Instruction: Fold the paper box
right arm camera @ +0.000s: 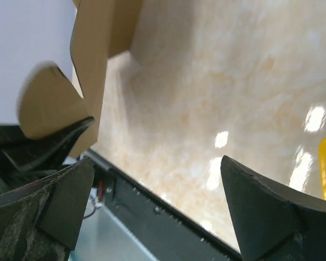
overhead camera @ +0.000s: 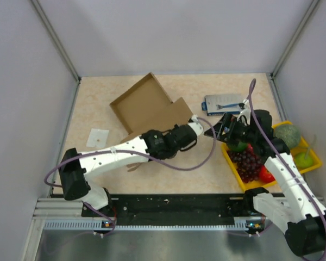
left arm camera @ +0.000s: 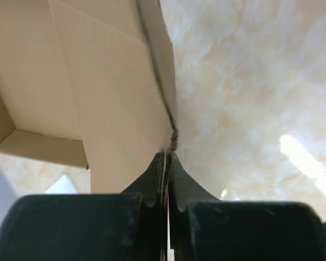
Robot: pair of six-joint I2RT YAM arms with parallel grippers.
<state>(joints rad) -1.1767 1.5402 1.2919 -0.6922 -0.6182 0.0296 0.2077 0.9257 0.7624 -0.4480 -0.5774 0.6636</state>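
We're seeing the paper box (overhead camera: pixel 146 106) sitting upper centre-left in the top view, roughly half-formed: far walls standing, near flaps apparently left to fold. Left gripper (left arm camera: pixel 167 159) is clamping the box's right flap edge. Right gripper (right arm camera: pixel 157 162) is gaping wide, gripping nothing. No readable writing; the blue-and-white packet (overhead camera: pixel 224 103) has print too small to read.

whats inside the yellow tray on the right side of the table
Dark grapes, a red fruit, a round green fruit and a grey-green melon show in the yellow tray. The right arm crosses its middle, hiding whatever lies beneath.
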